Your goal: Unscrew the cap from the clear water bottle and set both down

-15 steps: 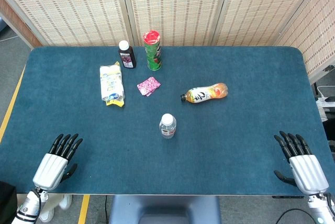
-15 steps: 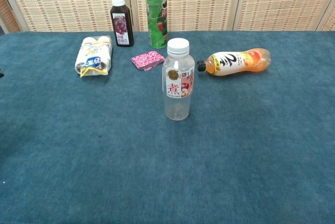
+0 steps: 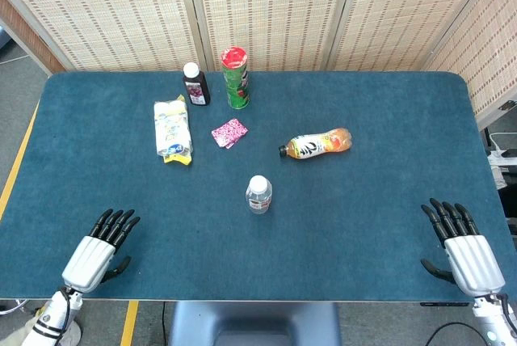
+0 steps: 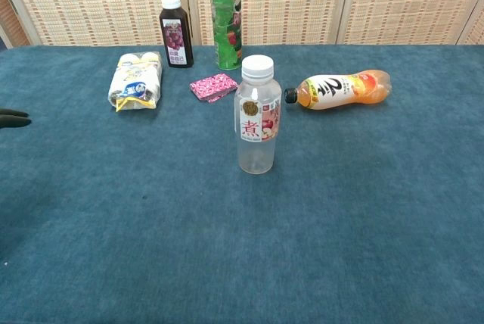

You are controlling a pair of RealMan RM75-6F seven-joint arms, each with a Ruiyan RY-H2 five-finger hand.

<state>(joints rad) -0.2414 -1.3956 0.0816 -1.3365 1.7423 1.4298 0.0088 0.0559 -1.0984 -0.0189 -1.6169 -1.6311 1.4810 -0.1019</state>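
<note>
Left hand (image 3: 98,251) is hovering above the near-left edge of the blue tabletop (image 3: 380,200), back up, fingers apart & pointing far-right, holding nothing. In chest view only its dark fingertips (image 4: 13,118) are poking in at the left edge. Right hand (image 3: 462,247) is hovering above the near-right corner, also back up w/ fingers spread toward the far side, thumb out to the left, empty. Not showing in chest view.

Clear water bottle (image 4: 258,116) is standing upright near the tabletop's middle, white cap (image 4: 257,67) on top, red-and-white label around it. Both hands are well apart from it, one on each side.

Around it: orange drink bottle (image 4: 339,89) is lying on its side to the far right, dark cap end pointing toward the clear bottle. Small pink packet (image 4: 213,86) is lying just beyond, to the far left. Green canister (image 4: 226,21) w/ red top & dark juice bottle (image 4: 175,33) w/ white cap are standing upright near the far edge, canister right of the juice bottle. White-and-yellow wrapped pack (image 4: 136,81) is lying further left. Nothing is sitting between either hand and the clear bottle.
</note>
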